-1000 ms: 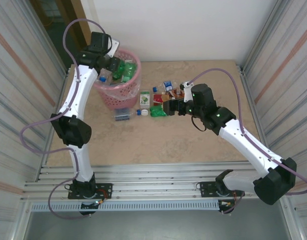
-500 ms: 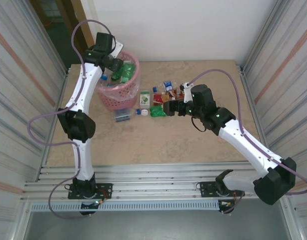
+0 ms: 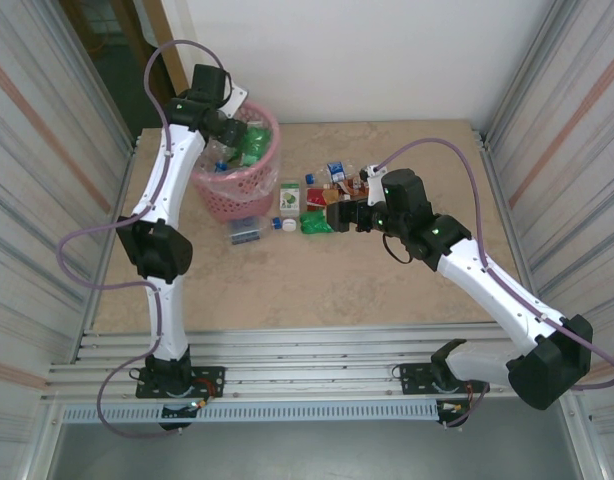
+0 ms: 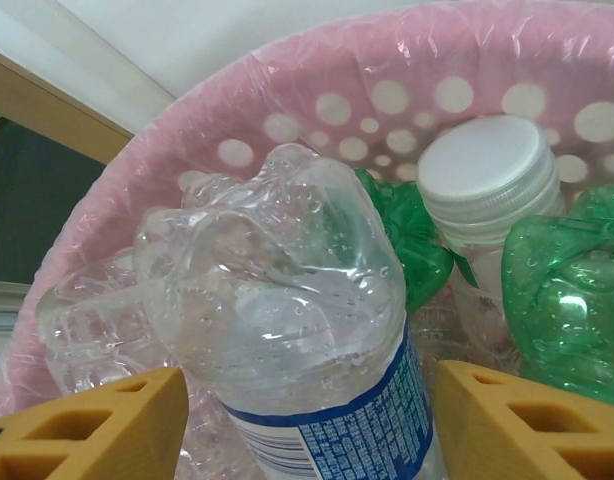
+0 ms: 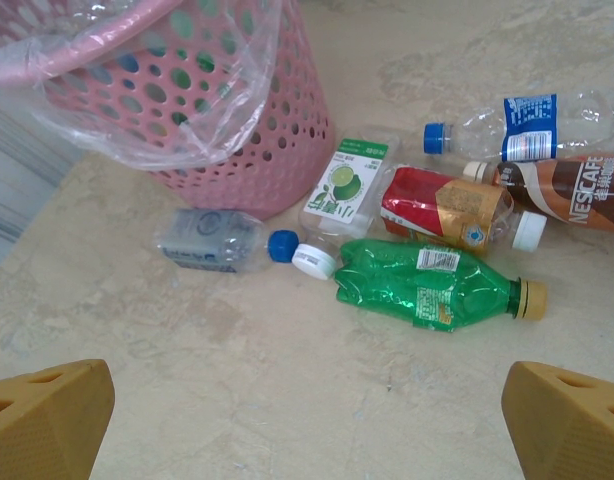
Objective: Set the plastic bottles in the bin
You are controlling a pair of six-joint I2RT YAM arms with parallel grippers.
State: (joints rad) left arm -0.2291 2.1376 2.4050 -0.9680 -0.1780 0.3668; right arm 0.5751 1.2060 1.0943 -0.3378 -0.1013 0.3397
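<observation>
The worktop (image 3: 317,285) carries the pink bin (image 3: 227,198) at far left. Left pincer (image 4: 312,405) hovers over it, part-open, clear bottle (image 4: 287,290) apparently loose between its jaws: lift straight up. Right pincer (image 5: 307,410), wide open, empty, should straddle the green bottle (image 5: 422,285) mid-body.

The left gripper (image 3: 231,128) now sits a little further over the bin (image 3: 227,196) than a second ago, jaws wider apart around a clear bottle (image 4: 287,330) among the bin's contents
</observation>
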